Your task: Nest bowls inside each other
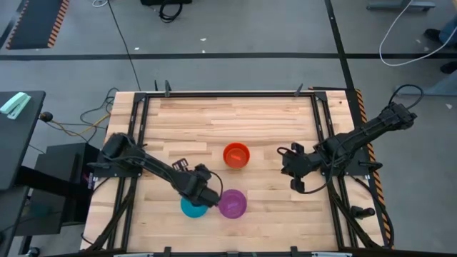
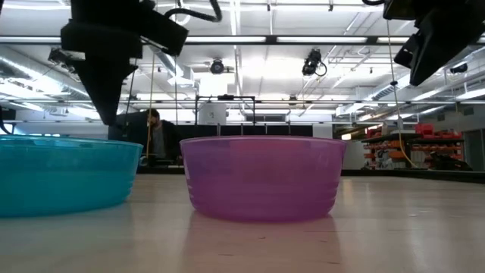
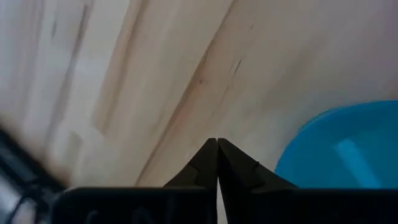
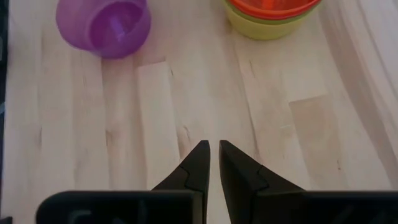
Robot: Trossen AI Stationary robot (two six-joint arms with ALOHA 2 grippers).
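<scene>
Left gripper point(image 1: 207, 195) hangs over the blue bowl point(image 1: 191, 208), jaws pinched together on nothing; the purple bowl point(image 1: 232, 203) sits just beside it, so a rim grab risks knocking purple or skidding blue across the counter point(image 1: 235, 121). Right gripper point(image 4: 211, 163) waits mid-right, jaws nearly closed and empty. The orange bowl point(image 1: 236, 154), already nested in a yellow-green one point(image 4: 264, 28), is well apart, so a sloppy drop-in could tip that stack.

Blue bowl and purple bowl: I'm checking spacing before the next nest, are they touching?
Apart. The low view shows a strip of bare table between the blue bowl and the purple bowl, with the room visible between their walls.
</scene>
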